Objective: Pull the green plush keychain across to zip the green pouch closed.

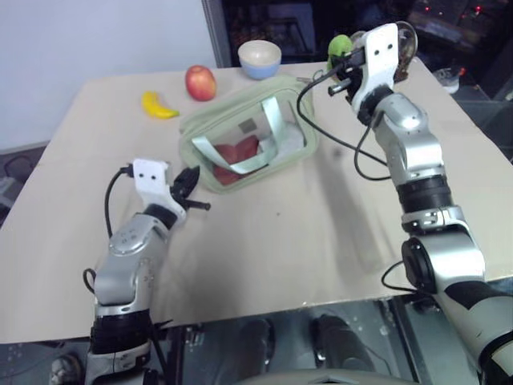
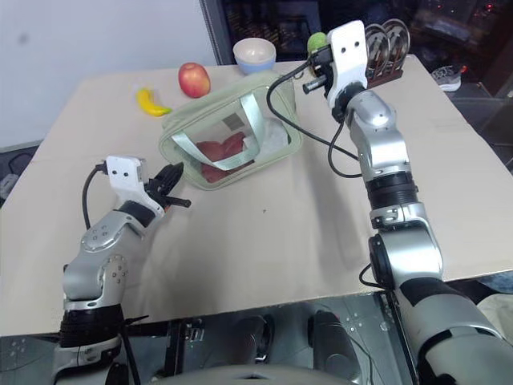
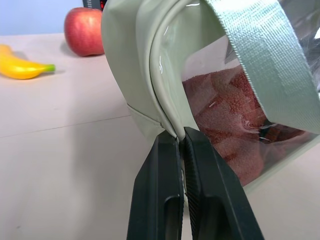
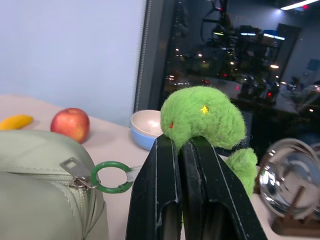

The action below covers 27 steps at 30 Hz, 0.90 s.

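The left hand [image 3: 181,150] pinched the pale green pouch [image 1: 240,120] by its corner seam. The right hand [image 4: 182,145] clamped the fuzzy lime plush keychain [image 4: 202,117], partly hiding it.

Head stereo pair overhead; wrist cameras close along each end effector.

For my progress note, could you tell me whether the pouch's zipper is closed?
Apparently closed: the zipper pull sits at the green pouch's end.

The beige tabletop [image 1: 304,233] carries a pale sage-green fabric pouch [image 1: 240,144] mid-surface, with a yellow banana [image 1: 158,106], red apple [image 1: 200,82], pale blue-and-cream bowl [image 1: 260,58] and wooden disc rack [image 2: 385,56] along its far edge.
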Each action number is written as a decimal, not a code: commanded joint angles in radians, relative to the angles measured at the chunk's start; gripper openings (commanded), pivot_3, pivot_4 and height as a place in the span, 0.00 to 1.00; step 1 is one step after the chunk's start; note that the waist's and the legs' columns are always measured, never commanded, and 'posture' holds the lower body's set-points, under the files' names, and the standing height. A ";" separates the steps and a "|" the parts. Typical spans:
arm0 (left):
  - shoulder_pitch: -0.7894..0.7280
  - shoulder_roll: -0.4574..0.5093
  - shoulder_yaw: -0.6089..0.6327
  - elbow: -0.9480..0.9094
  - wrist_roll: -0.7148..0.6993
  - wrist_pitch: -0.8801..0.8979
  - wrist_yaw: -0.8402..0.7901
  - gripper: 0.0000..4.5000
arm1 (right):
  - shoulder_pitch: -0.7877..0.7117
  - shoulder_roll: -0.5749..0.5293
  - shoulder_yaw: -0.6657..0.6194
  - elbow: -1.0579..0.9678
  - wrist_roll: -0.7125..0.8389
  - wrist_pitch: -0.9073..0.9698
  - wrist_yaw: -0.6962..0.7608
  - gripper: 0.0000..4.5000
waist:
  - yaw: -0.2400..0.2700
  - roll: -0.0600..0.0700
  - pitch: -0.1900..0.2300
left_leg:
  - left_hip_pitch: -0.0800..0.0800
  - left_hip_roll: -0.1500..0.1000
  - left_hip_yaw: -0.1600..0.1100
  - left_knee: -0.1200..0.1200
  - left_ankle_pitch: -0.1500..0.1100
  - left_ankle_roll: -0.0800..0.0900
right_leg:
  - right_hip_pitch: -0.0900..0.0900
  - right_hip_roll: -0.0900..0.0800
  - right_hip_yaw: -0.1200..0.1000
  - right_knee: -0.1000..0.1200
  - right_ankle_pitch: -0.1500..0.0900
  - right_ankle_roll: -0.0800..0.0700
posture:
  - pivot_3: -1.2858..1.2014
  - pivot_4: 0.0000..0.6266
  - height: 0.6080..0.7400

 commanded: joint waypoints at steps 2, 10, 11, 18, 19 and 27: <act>0.015 0.012 0.053 0.033 0.032 0.000 0.048 0.00 | 0.038 -0.066 -0.042 0.069 -0.062 -0.016 -0.078 0.01 | 0.005 0.000 0.000 | -0.001 0.000 0.000 0.000 0.000 0.000 | 0.000 0.000 -0.001 -0.002 0.000 0.000 | 0.52 0.24 1.00; 0.018 0.012 0.055 0.030 0.026 0.001 0.048 0.00 | 0.172 -0.034 0.025 0.161 -0.126 0.011 -0.085 0.01 | -0.008 0.000 0.000 | 0.000 0.001 0.001 -0.001 0.000 0.000 | -0.001 0.001 0.001 -0.001 0.000 0.000 | 0.52 0.24 1.00; 0.017 0.012 0.055 0.030 0.024 0.000 0.047 0.00 | 0.183 -0.032 0.042 0.160 -0.137 0.007 -0.074 0.01 | -0.008 0.000 0.000 | 0.000 0.001 0.001 -0.001 0.000 0.000 | -0.001 0.001 0.001 0.000 0.000 0.000 | 0.52 0.24 1.00; 0.007 0.013 0.035 0.019 0.006 -0.026 0.003 0.00 | 0.197 -0.013 0.111 0.176 -0.181 -0.021 -0.017 0.01 | -0.009 0.000 -0.001 | 0.008 0.001 0.003 0.000 -0.002 0.003 | 0.005 0.002 0.002 0.002 0.000 0.000 | 0.52 0.24 1.00; 0.005 0.012 0.036 0.012 -0.009 -0.029 -0.013 0.00 | 0.200 -0.014 0.108 0.157 -0.173 -0.025 0.002 0.01 | -0.008 0.000 -0.001 | 0.008 0.001 0.003 0.000 -0.002 0.003 | 0.005 0.002 0.002 0.002 0.000 0.000 | 0.52 0.24 1.00; 0.049 0.043 0.050 -0.093 -0.132 -0.043 -0.171 0.22 | 0.309 -0.096 0.096 -0.156 -0.089 0.057 0.229 0.54 | -0.002 0.000 0.000 | 0.004 0.001 0.000 0.000 -0.001 0.002 | 0.005 0.001 0.000 -0.003 0.000 0.000 | 0.52 0.24 1.00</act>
